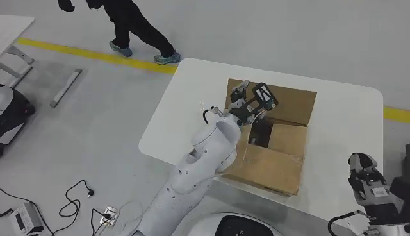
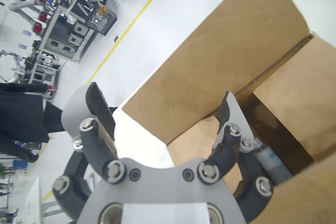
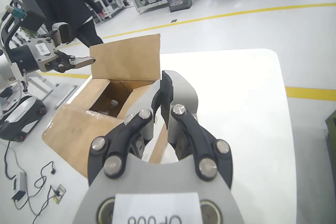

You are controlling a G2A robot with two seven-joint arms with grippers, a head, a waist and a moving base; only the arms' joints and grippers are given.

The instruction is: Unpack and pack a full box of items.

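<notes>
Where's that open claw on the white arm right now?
In the top view the left gripper hangs open above the cardboard box on the white table, over the box's far left corner beside its raised flap.

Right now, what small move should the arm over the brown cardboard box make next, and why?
Probably bring the open left gripper back and down to the left side flap of the brown cardboard box, to open it: the side flaps still lie folded in over the opening, the gripper hangs empty just above it, and a pale capped bottle sits inside, not yet unpacked.
</notes>
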